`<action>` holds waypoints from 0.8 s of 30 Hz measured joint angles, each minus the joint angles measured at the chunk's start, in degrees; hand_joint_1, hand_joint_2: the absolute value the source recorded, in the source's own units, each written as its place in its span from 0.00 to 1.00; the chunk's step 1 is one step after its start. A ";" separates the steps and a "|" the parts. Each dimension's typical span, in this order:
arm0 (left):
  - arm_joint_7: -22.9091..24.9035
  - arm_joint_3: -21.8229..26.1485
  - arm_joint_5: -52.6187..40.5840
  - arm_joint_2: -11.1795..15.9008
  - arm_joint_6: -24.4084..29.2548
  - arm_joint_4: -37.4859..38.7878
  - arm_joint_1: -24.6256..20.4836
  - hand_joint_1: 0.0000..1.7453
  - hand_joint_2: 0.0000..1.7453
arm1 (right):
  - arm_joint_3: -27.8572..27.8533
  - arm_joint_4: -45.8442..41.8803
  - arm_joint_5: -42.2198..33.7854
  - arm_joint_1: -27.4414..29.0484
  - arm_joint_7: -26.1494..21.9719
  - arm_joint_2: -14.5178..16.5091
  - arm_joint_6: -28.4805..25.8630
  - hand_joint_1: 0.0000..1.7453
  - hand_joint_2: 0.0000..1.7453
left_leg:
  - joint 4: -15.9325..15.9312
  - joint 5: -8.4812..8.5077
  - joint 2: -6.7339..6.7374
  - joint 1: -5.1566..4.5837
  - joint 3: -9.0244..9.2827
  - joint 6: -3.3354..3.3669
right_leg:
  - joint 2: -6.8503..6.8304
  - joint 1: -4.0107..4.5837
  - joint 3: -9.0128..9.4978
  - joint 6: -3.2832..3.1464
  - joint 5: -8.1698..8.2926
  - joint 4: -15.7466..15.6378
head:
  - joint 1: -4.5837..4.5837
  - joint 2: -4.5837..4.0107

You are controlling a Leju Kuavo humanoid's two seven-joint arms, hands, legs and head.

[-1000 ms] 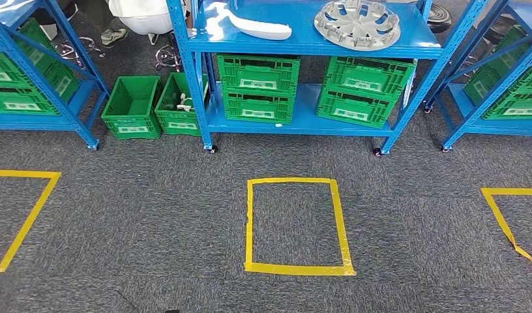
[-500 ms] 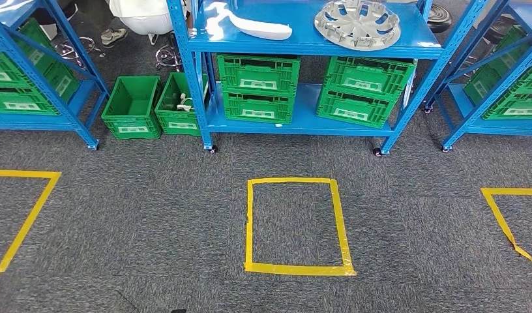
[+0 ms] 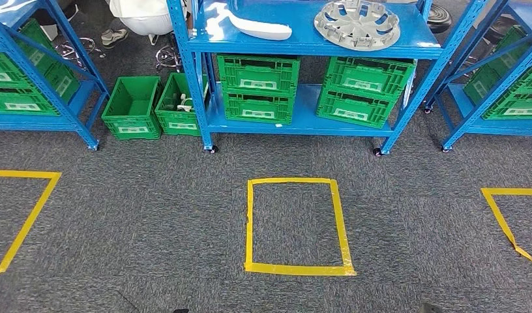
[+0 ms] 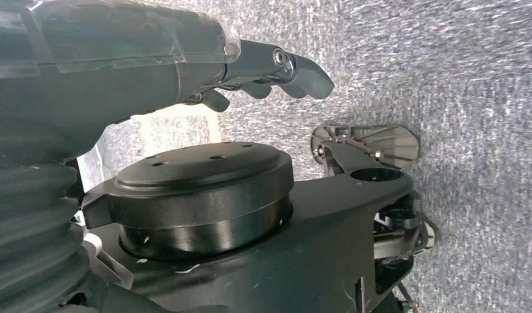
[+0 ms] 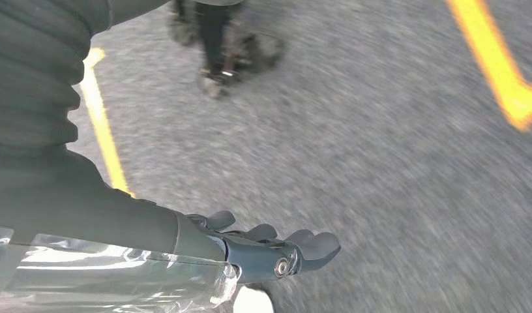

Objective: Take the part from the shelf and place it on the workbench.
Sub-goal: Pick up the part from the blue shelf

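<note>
Your silver wheel cover [image 3: 358, 23] lies flat on the blue shelf's [image 3: 302, 44] top deck, right of a white curved part [image 3: 253, 26]. Left hand [image 4: 185, 72] hangs over grey carpet [image 3: 152, 215], fingers [image 4: 302, 72] loosely extended, holding nothing. Right hand [image 5: 250, 251] likewise: fingers apart, empty, near yellow tape [image 5: 103, 130]

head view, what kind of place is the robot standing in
Probably a parts storeroom or workshop test area: blue steel shelving holding a hubcap, stacked green crates, and yellow tape squares marked on grey carpet.
</note>
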 joint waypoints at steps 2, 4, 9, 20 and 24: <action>0.00 0.00 0.00 0.00 0.00 0.00 0.00 0.00 1.00 | 0.00 0.00 0.00 0.00 0.00 0.00 0.00 0.00 1.00 | 0.00 0.00 0.00 0.00 0.00 0.00 | 0.00 0.00 0.00 0.00 0.00 0.00 | 0.00 0.00; 0.01 -0.02 0.01 0.00 0.01 0.01 0.00 0.00 1.00 | -0.02 -0.02 -0.03 0.00 0.00 -0.03 -0.01 0.00 1.00 | 0.00 0.00 0.00 0.00 0.00 0.00 | 0.00 0.00 0.00 0.00 0.00 0.00 | 0.00 0.00; 0.28 -1.08 0.93 0.00 0.19 0.25 -0.22 0.00 1.00 | -1.86 -0.98 -1.72 -0.04 -1.64 -1.92 -0.02 0.00 1.00 | 0.00 0.00 0.06 0.00 0.00 0.01 | 0.01 0.00 0.00 -0.01 0.01 0.00 | 0.00 0.01; 1.27 -5.19 3.57 0.01 0.20 1.47 -0.91 0.00 1.00 | -16.47 -24.29 3.31 1.17 -0.98 -15.03 -2.94 0.00 1.00 | -0.02 0.09 0.86 0.01 0.00 0.14 | 0.23 -0.01 -0.03 0.08 0.19 0.03 | 0.00 0.01; 1.26 -5.72 3.90 0.02 -0.10 1.68 -1.00 0.00 1.00 | -18.45 -31.61 7.69 -0.70 1.92 -16.87 -1.60 0.00 1.00 | -0.02 0.12 1.20 0.02 0.02 0.19 | 0.50 -0.01 -0.11 0.06 0.32 0.04 | 0.00 0.00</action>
